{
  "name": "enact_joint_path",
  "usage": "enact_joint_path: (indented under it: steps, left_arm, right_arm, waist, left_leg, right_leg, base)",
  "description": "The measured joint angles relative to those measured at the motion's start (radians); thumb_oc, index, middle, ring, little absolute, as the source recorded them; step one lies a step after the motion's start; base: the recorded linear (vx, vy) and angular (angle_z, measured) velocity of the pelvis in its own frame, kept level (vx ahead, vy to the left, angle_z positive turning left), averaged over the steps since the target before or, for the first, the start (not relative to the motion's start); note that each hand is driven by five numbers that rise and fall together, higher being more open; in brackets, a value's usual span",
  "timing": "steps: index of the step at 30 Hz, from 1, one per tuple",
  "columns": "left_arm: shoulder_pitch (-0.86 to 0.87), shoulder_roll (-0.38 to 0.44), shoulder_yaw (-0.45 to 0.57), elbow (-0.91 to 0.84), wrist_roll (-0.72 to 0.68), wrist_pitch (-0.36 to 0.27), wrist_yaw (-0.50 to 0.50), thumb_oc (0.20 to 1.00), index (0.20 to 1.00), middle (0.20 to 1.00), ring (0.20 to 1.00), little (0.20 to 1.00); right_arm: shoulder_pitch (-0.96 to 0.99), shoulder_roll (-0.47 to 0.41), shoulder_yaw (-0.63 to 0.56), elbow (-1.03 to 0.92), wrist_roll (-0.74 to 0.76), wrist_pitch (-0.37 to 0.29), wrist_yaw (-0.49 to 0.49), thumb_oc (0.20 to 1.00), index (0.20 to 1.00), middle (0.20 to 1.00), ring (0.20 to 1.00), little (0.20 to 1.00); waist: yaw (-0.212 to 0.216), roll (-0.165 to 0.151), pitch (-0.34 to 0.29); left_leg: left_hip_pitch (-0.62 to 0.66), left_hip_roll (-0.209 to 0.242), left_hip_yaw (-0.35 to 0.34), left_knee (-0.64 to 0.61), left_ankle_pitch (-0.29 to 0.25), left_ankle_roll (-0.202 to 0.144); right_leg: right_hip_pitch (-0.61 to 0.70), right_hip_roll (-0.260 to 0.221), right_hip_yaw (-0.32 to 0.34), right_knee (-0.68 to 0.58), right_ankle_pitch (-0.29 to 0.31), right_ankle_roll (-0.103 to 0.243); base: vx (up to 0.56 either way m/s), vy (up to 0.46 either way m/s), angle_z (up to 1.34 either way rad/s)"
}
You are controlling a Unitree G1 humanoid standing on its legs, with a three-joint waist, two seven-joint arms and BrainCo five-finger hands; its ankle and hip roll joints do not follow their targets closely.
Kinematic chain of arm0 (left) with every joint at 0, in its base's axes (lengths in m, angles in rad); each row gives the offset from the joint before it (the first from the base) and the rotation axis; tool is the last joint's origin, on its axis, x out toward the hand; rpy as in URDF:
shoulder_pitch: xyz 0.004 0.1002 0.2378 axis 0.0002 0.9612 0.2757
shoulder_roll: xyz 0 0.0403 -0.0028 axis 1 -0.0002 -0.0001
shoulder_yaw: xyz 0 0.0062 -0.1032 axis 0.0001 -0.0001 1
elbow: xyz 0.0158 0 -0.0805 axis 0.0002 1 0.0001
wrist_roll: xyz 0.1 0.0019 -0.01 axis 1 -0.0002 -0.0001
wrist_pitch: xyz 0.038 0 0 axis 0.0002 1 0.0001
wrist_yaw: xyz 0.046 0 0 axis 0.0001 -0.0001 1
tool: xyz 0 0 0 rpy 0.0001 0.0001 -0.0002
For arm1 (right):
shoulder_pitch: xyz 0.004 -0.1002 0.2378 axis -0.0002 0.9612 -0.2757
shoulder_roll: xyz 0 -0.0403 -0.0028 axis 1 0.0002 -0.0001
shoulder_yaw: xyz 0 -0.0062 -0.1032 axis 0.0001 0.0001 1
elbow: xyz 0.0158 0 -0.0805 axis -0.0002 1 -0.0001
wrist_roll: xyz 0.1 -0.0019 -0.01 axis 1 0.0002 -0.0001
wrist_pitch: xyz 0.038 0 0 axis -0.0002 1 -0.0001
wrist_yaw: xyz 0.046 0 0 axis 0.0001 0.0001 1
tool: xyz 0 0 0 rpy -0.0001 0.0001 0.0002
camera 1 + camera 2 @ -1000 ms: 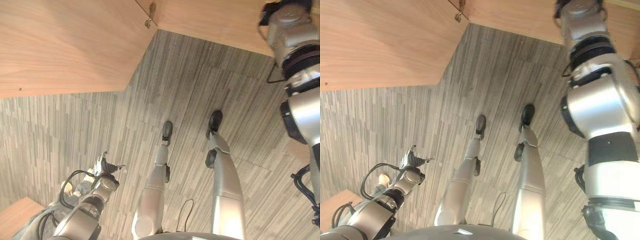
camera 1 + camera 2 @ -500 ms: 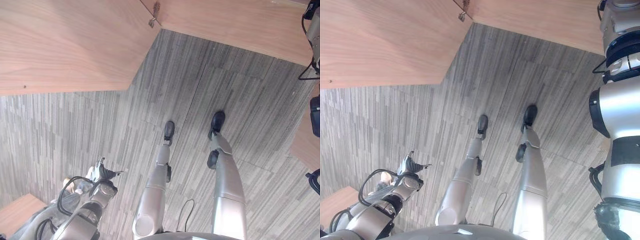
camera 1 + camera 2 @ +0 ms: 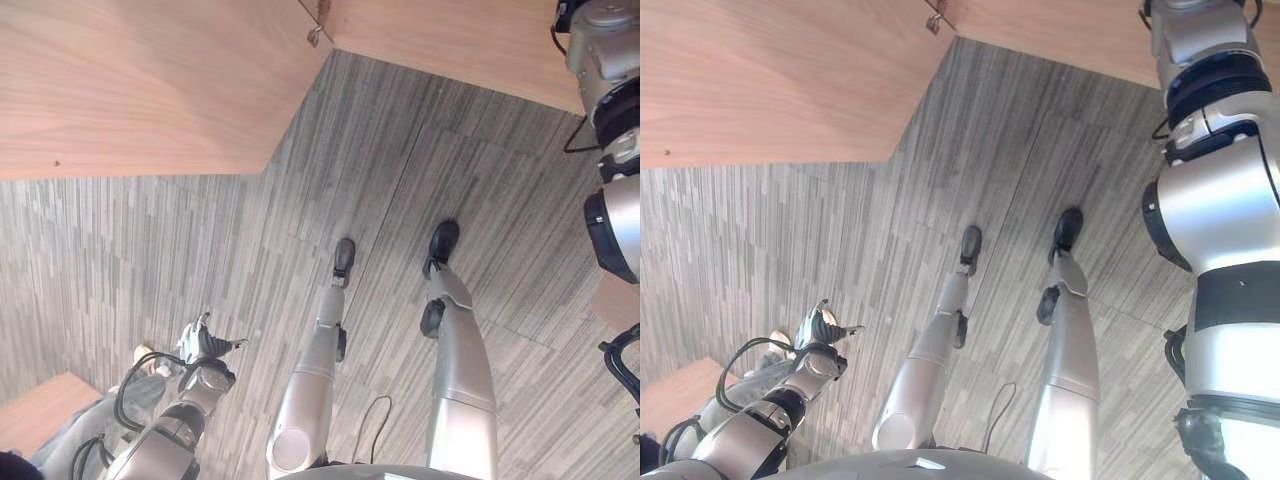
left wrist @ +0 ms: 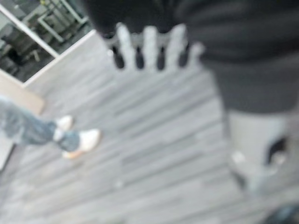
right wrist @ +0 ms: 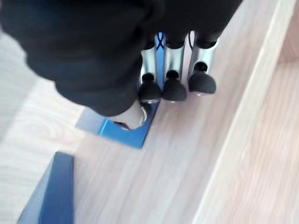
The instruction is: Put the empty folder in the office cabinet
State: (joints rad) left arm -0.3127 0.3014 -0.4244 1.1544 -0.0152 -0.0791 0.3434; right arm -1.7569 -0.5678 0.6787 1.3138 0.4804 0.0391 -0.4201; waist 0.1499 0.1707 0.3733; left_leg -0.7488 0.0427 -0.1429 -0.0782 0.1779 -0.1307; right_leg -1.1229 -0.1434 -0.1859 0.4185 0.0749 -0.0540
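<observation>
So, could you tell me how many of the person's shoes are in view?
2. One white shoe and a second white shoe stand side by side on the floor, beyond the left hand.

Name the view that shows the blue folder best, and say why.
The right wrist view: the right hand has its fingers curled on the blue folder against a wooden cabinet surface. The eye views look down at the floor and cabinet doors; the left wrist view looks past the left hand at floor.

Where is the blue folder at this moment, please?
In the right wrist view, the blue folder is pinched in the right hand, held close above a light wooden cabinet surface, near another blue object.
</observation>
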Motion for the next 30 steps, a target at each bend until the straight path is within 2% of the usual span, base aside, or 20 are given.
enact_joint_path:
  steps: [10,11,12,13,30]
  left_arm:
    - [0.0,0.001,0.001,0.003,0.0,-0.001,0.0,1.0,1.0,1.0,1.0,1.0]
    - [0.0,0.001,0.001,0.003,0.001,0.0,-0.001,1.0,1.0,1.0,1.0,1.0]
    - [0.0,0.001,0.001,0.003,0.001,-0.001,-0.001,1.0,1.0,1.0,1.0,1.0]
    - [0.0,0.001,0.001,0.003,0.001,0.0,-0.001,1.0,1.0,1.0,1.0,1.0]
    - [0.0,0.001,0.001,0.004,0.001,0.001,-0.001,1.0,1.0,1.0,1.0,1.0]
  right_arm:
    - [-0.001,0.026,0.037,-0.026,-0.069,-0.017,0.019,0.2,0.2,0.2,0.2,0.2]
    - [-0.001,0.024,0.037,-0.026,-0.077,-0.017,0.019,0.514,0.514,0.514,0.514,0.514]
    - [-0.001,0.022,0.037,-0.026,-0.077,-0.017,0.019,0.514,0.514,0.514,0.514,0.514]
    - [-0.001,0.019,0.035,-0.022,-0.078,-0.017,0.019,1.0,1.0,1.0,1.0,1.0]
    - [-0.001,-0.023,0.021,0.027,-0.108,-0.008,0.004,1.0,1.0,1.0,1.0,1.0]
  waist:
    - [0.014,0.0,0.0]
    - [0.013,0.0,0.0]
    - [0.012,0.0,0.0]
    - [0.012,0.0,0.0]
    - [-0.004,0.0,0.0]
  left_leg:
    - [-0.001,0.0,-0.003,0.0,0.002,-0.003]
    - [0.0,0.0,-0.003,0.0,0.002,-0.003]
    - [0.001,0.0,-0.003,0.0,0.003,-0.003]
    - [0.004,0.0,-0.003,0.0,0.003,-0.004]
    - [0.017,0.0,0.001,0.0,0.003,-0.004]
  right_leg:
    - [-0.002,-0.001,0.0,0.006,-0.003,-0.004]
    - [-0.001,-0.002,0.0,0.008,-0.003,-0.004]
    - [0.0,-0.002,0.0,0.008,-0.003,-0.004]
    - [0.002,-0.002,0.0,0.009,-0.003,-0.004]
    - [0.016,-0.001,0.0,0.0,-0.006,0.001]
  base:
    - [0.0,0.0,0.0]
    - [0.0,0.0,0.0]
    - [0.0,0.0,0.0]
    - [0.0,0.0,0.0]
    - [0.0,0.0,0.0]
